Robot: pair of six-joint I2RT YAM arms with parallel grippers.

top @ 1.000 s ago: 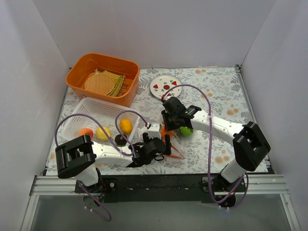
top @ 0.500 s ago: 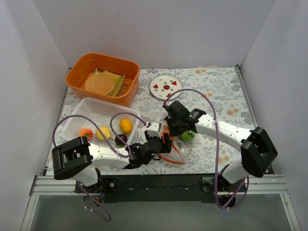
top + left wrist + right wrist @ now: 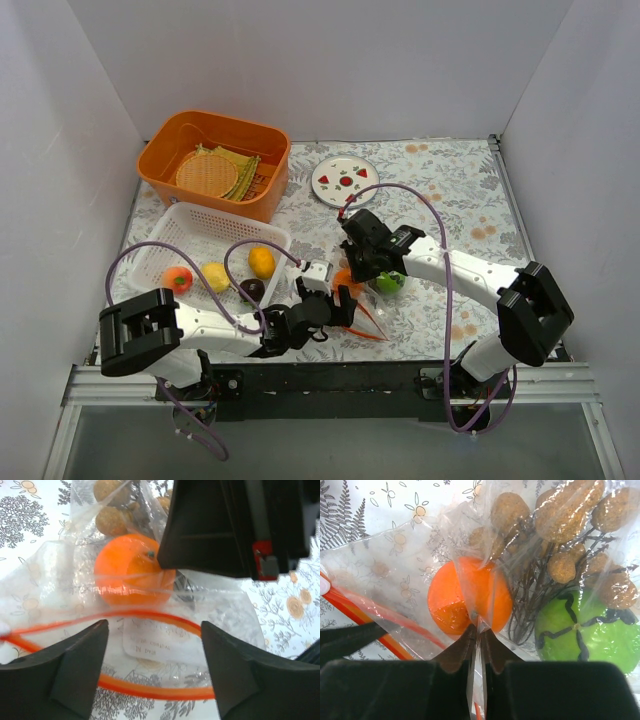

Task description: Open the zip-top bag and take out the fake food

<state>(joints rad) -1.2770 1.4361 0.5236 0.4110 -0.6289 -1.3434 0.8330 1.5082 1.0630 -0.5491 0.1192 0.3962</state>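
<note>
The clear zip-top bag [image 3: 362,312] lies mid-table, its red-orange zip strip [image 3: 150,687] parted into a loop. Inside are an orange fruit [image 3: 470,602], a green ball [image 3: 587,635] and several tan nut-like bits [image 3: 560,515]. My right gripper [image 3: 477,630] is shut on a fold of the bag's plastic just in front of the orange fruit; it also shows in the top view [image 3: 362,268]. My left gripper [image 3: 152,645] is open at the bag's mouth, one finger each side of the zip loop, and shows in the top view [image 3: 335,305]. The orange fruit also shows in the left wrist view [image 3: 132,570].
A white mesh basket [image 3: 170,240] at left holds a lemon [image 3: 216,277], an orange fruit [image 3: 261,262], a red-orange fruit [image 3: 179,279] and a dark piece [image 3: 250,290]. An orange tub [image 3: 160,150] with woven mats stands behind it. A white plate [image 3: 345,180] with painted fruit lies at the back.
My left gripper has moved a little up at the bag's mouth. My right gripper has shifted down and right with the bag's plastic; the green ball moved with it.
</note>
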